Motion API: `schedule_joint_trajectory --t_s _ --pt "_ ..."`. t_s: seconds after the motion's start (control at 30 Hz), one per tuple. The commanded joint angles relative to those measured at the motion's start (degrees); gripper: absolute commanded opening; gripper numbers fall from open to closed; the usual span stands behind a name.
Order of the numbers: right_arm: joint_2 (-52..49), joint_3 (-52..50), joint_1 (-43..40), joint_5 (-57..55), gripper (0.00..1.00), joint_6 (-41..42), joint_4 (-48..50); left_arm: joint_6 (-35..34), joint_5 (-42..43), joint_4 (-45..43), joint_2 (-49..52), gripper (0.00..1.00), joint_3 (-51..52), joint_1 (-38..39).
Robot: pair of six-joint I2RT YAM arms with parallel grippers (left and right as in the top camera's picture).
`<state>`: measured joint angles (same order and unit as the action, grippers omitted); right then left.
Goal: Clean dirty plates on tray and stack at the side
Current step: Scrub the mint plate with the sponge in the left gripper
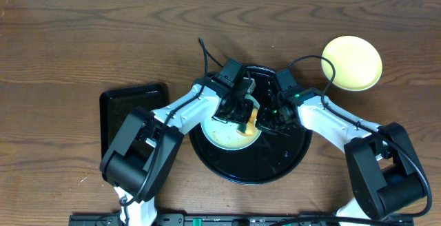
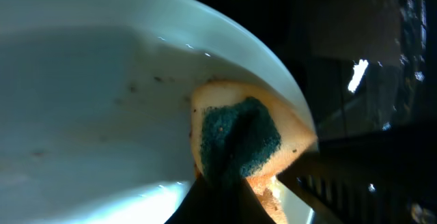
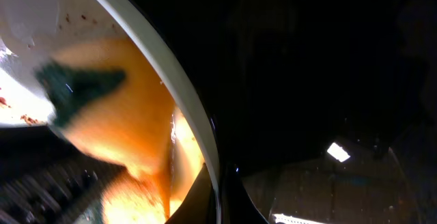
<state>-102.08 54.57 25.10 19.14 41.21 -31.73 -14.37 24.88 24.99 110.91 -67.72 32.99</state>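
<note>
Sitting on the left side of the round black tray (image 1: 275,165), a pale mint plate (image 1: 220,135) carries a yellowish smear across its floor and small brown specks near its edge. A yellow sponge (image 2: 239,138) with a dark green scouring face is pressed against the plate's inner wall, pinched tight in the left gripper (image 1: 241,114), whose jaws are closed on it. From the other side, the right gripper (image 1: 270,116) is clamped down at the plate's right rim, the thin white edge running between its dark fingers. Both arms lean in over the tray at the middle of the wooden table (image 1: 83,40). A clean-looking yellow plate (image 1: 351,63) lies well apart on the table, off to the right. A smaller rectangular black tray (image 1: 120,109) sits to the left.
</note>
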Motion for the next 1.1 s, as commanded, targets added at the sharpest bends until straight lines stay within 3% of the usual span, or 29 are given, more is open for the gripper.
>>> schedule_joint_trajectory --t_s 0.0,0.2,0.37,0.5,0.67,0.93,1.07 --pt "-2.2 -2.8 0.4 -5.6 0.01 -0.6 -2.8 -3.8 -14.3 -0.2 1.3 0.07 0.9 -2.0" --pt "-2.2 -2.8 0.4 -5.6 0.01 -0.6 -3.0 -4.0 -28.2 2.4 1.3 0.08 0.9 -5.6" --pt "-2.2 -2.8 0.4 -5.6 0.01 -0.6 -3.0 -6.6 -33.6 10.5 1.3 0.07 0.9 -7.3" --pt "-2.2 -2.8 0.4 -5.6 0.01 -0.5 -2.7 -6.7 -32.1 18.1 1.3 0.07 0.9 -7.3" --pt "-2.2 -2.8 0.4 -5.6 0.01 -0.5 -2.4 2.9 -17.7 21.0 1.3 0.07 0.9 -5.8" --pt "-2.2 -2.8 0.4 -5.6 0.01 -0.5 -2.4 15.2 6.1 17.5 1.3 0.08 0.9 -3.3" --pt "-2.2 -2.8 0.4 -5.6 0.01 -0.5 -2.3 16.3 12.1 16.1 1.3 0.07 0.9 -2.9"
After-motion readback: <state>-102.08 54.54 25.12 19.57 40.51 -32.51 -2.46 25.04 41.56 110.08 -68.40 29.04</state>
